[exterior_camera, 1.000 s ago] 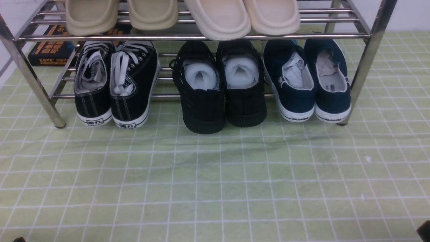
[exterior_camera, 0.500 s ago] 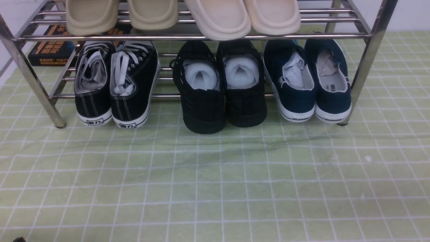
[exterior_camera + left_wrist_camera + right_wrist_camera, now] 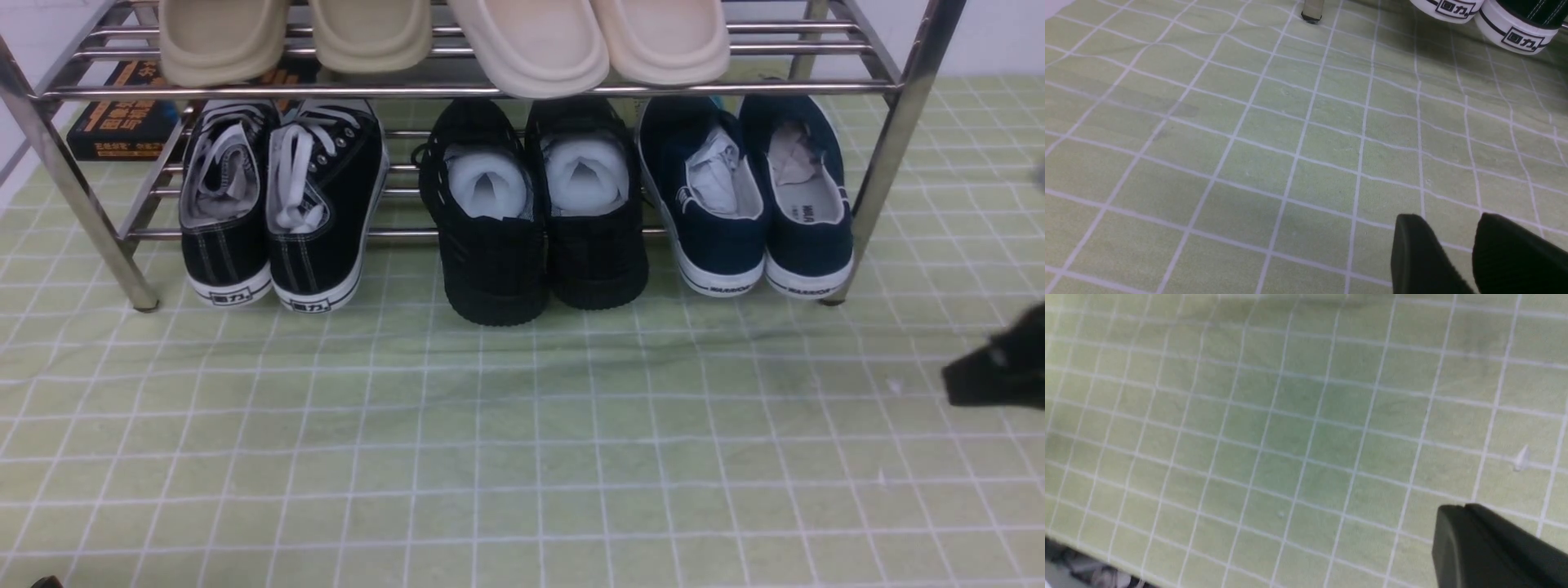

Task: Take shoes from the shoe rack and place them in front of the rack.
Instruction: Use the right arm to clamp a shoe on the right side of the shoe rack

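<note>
Left pincer (image 3: 1449,228): hangs low over the green checked cloth (image 3: 522,425), jaws parted, grips nothing, faces the rack's left foot and 2 white sneaker heels.

Dark book (image 3: 122,122) with orange lettering: lies flat on the cloth behind the left end of the chrome shoe rack (image 3: 888,155).

Lower tier, from the left: holds black canvas sneakers (image 3: 277,212) with white laces, then the black knit pair (image 3: 539,245) stuffed with white paper, then the navy canvas pair (image 3: 759,220) with white soles. Sit side by side, heels outward, jutting past the lower front bar.

Top tier: carries beige slippers (image 3: 294,37) at left and cream slippers (image 3: 588,41) further right. Overhang the upper front bar and, with it, hide the toes of the shoes below.

Rack's right post: stands just beside the outer navy heel.

Right pincer (image 3: 963,380): hovers over the cloth at the far right, in front of the rack and apart from the navy pair, fingers (image 3: 1457,539) pressed together, holds nothing.
</note>
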Available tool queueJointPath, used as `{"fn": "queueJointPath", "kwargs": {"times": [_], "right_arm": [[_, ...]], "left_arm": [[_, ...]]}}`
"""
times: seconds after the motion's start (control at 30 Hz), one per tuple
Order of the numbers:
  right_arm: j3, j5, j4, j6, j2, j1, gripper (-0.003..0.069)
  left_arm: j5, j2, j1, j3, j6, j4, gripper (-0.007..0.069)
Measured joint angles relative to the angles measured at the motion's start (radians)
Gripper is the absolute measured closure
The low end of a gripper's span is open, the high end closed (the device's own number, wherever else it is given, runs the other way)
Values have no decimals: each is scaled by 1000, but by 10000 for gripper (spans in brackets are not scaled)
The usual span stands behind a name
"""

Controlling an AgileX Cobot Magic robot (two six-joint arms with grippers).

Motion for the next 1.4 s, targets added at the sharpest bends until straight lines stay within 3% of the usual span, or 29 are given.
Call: {"fn": "queueJointPath", "kwargs": {"times": [0.17, 0.27, 0.47, 0.6, 0.73, 0.87, 1.07, 1.4], "right_arm": [[-218, 156, -64, 5, 265, 104, 643], [-429, 181, -227, 105, 428, 227, 643], [-666, 188, -412, 303, 507, 332, 636], [-705, 150, -441, 345, 524, 337, 620], [-710, 67, -445, 400, 546, 337, 541], [-710, -18, -445, 423, 587, 338, 398], [-710, -88, -499, 424, 656, 338, 239], [-710, -206, -538, 438, 739, 338, 229]], "left_arm": [[0, 0, 0, 0, 0, 0, 385], [0, 0, 0, 0, 0, 0, 385], [0, 0, 0, 0, 0, 0, 385], [0, 0, 0, 0, 0, 0, 385], [0, -1, 0, 0, 0, 0, 385], [0, -1, 0, 0, 0, 0, 385], [0, -1, 0, 0, 0, 0, 385], [0, -1, 0, 0, 0, 0, 385]]}}
